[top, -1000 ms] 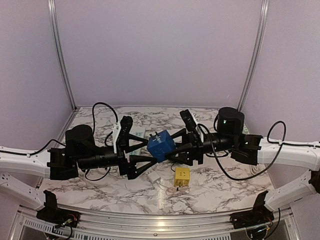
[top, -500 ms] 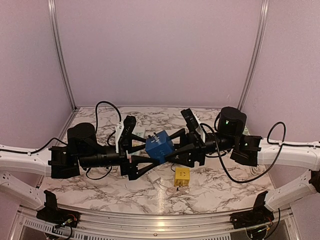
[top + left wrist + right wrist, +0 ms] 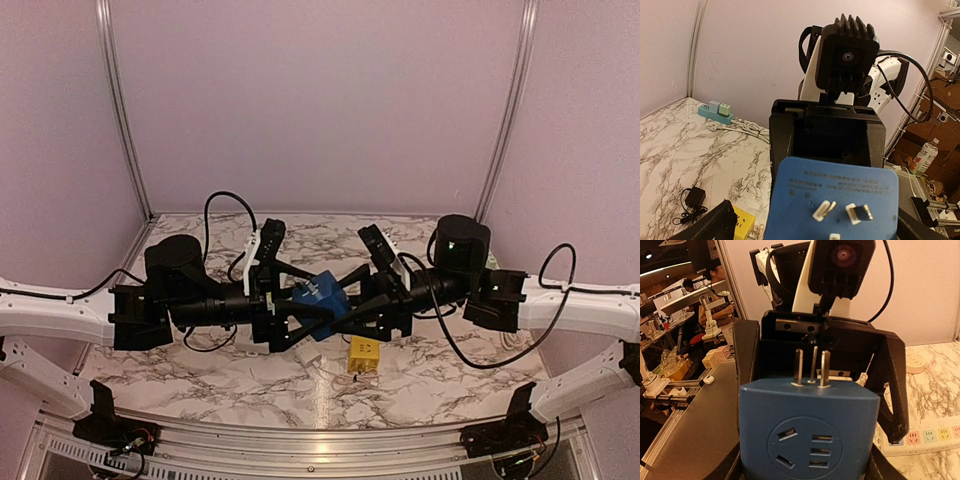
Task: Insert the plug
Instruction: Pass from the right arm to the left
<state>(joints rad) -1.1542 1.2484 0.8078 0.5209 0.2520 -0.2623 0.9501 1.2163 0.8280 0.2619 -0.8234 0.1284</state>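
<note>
A blue cube plug (image 3: 320, 294) hangs above the middle of the table with my right gripper (image 3: 342, 302) shut on its sides. In the right wrist view its socket face (image 3: 807, 440) looks at the camera, gripped by my right gripper (image 3: 805, 467), and its three prongs (image 3: 812, 367) point away at the left arm. My left gripper (image 3: 303, 306) is open, its fingers spread to either side of the plug's pronged end. The left wrist view shows that pronged face (image 3: 840, 200) close up between the tips of my left gripper (image 3: 815, 222), with a gap at the left finger.
A yellow cube adapter (image 3: 363, 352) lies on the marble table just below the grippers. A white power strip (image 3: 925, 436) with coloured sockets lies near it. A teal strip (image 3: 715, 111) sits by the back wall, and a black charger (image 3: 691, 199) with its cable lies on the table.
My left arm has slid right, so its open fingers now flank the blue plug. The right gripper and the plug have barely moved.
</note>
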